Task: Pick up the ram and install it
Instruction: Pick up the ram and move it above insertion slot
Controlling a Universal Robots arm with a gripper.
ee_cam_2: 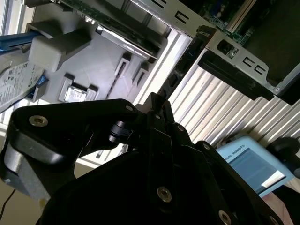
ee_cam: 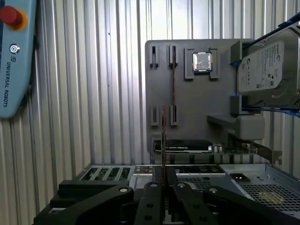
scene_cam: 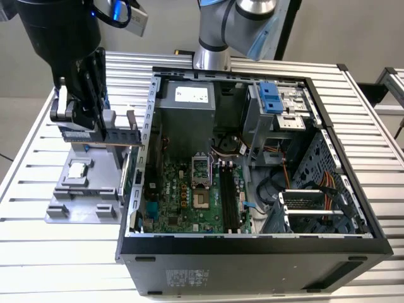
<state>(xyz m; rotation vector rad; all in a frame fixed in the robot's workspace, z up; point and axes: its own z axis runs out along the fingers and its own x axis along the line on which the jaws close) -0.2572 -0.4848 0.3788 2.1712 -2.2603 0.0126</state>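
Exterior view: end effector (scene_cam: 100, 129) at the exterior view's upper left, clamped on the ram (scene_cam: 121, 137). The ram is held on edge, long axis roughly level, over the grey fixture (scene_cam: 76, 205) and just beside the outer wall of the open computer case (scene_cam: 252, 252). It looks clear of the fixture, but contact can't be told from this angle. The fixture sits on the ribbed counter (scene_cam: 38, 252), on the exterior view's left of the case, with the processor chip (scene_cam: 77, 169) in its pocket. The motherboard (scene_cam: 189, 196) lies exposed inside the case, its black memory slots (scene_cam: 227, 199) well apart from the ram. In the first wrist view the ram (ee_cam: 163, 140) shows edge-on as a thin line running out from between the fingers (ee_cam: 150, 201). Beyond it are the fixture (ee_cam: 187, 103), processor chip (ee_cam: 202, 61), hard drive (ee_cam: 267, 70) in a blue bracket and an expansion card (ee_cam: 187, 146). A teach pendant (ee_cam: 16, 61) lies on the counter (ee_cam: 93, 93). In the second wrist view the ram (ee_cam_2: 185, 63) pokes out past the end effector (ee_cam_2: 157, 105) toward the case.
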